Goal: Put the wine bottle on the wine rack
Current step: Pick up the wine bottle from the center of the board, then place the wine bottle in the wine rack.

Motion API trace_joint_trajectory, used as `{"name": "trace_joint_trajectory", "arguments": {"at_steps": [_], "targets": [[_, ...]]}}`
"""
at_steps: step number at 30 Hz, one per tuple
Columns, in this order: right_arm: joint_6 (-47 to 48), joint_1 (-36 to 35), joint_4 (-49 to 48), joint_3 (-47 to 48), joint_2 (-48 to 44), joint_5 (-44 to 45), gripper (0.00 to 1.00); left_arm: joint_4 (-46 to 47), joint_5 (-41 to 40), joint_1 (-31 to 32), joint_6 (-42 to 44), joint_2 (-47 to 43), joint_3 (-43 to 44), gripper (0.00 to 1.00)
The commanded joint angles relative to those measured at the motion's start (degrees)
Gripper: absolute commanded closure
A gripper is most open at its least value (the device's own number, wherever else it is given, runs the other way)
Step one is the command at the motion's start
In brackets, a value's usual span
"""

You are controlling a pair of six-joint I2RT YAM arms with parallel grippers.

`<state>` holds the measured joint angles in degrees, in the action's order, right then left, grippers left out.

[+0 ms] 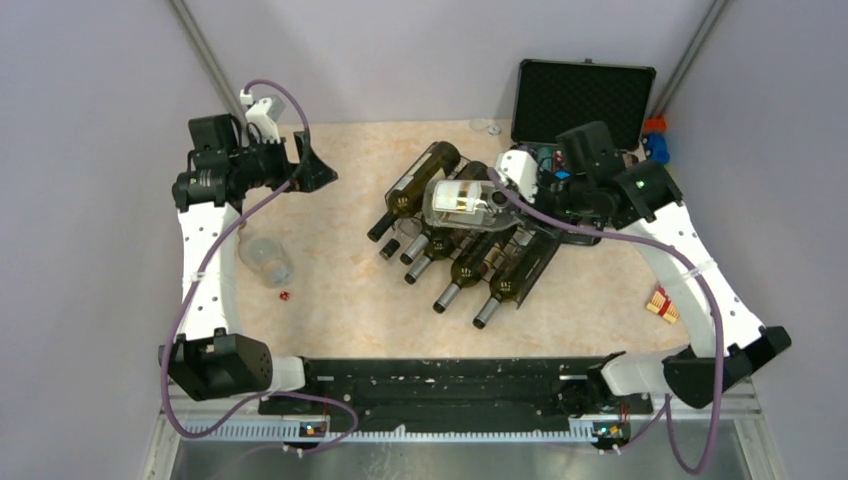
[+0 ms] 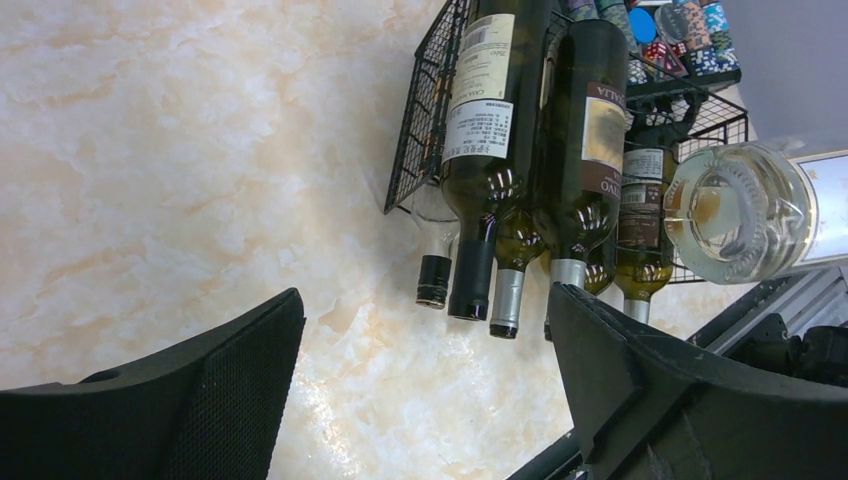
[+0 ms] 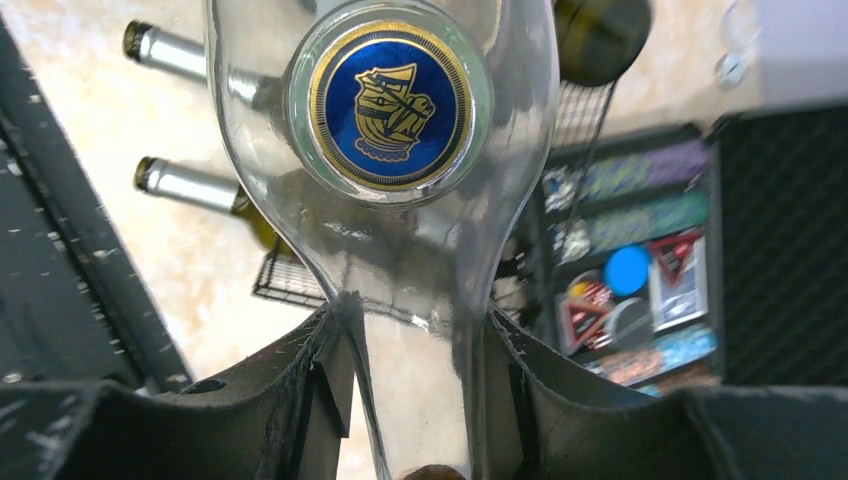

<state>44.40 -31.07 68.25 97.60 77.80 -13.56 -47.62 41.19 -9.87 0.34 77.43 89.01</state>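
A clear glass wine bottle (image 1: 462, 203) with a pale label lies on its side above the black wire-mesh wine rack (image 1: 533, 262). My right gripper (image 1: 503, 203) is shut on its narrow end. In the right wrist view the bottle (image 3: 400, 240) fills the space between the pads, with a blue and gold medallion, and the gripper (image 3: 415, 335) clamps the glass on both sides. Several dark bottles (image 1: 420, 180) lie in the rack's cradles, necks toward the near left. My left gripper (image 1: 318, 170) is open and empty, left of the rack; in its wrist view (image 2: 425, 340) it looks at the rack (image 2: 412, 130) and the clear bottle's base (image 2: 740, 210).
An open black foam-lined case (image 1: 585, 95) stands at the back right, with blue and orange items (image 1: 655, 140) beside it. A clear plastic container (image 1: 265, 260) and a small red die (image 1: 284, 296) lie at the left. A red-yellow item (image 1: 662, 303) lies at the right.
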Motion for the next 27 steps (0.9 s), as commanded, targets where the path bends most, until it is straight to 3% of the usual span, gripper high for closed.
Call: {"name": "trace_joint_trajectory", "arguments": {"at_steps": [1, 7, 13, 19, 27], "targets": [[-8.38, 6.92, -17.63, -5.93, -8.88, -13.80, 1.00, 2.71, 3.45, 0.04, -0.16, 0.30, 0.85, 0.05], [-14.53, 16.21, -22.93, -16.70, -16.90, -16.89, 1.00, 2.50, 0.55, 3.25, 1.57, -0.25, -0.51, 0.06], [-20.45, 20.34, -25.57, -23.18, -22.05, -15.72, 1.00, 2.81, -2.67, 7.40, 2.51, -0.16, -1.07, 0.06], [-27.72, 21.03, -27.53, -28.25, -25.89, -10.82, 1.00, 1.84, -3.86, 9.46, 3.99, -0.45, -0.96, 0.07], [-32.81, 21.01, -27.39, -30.31, -26.34, -9.54, 1.00, -1.19, -8.50, 19.91, 8.42, -0.36, 0.19, 0.07]]}}
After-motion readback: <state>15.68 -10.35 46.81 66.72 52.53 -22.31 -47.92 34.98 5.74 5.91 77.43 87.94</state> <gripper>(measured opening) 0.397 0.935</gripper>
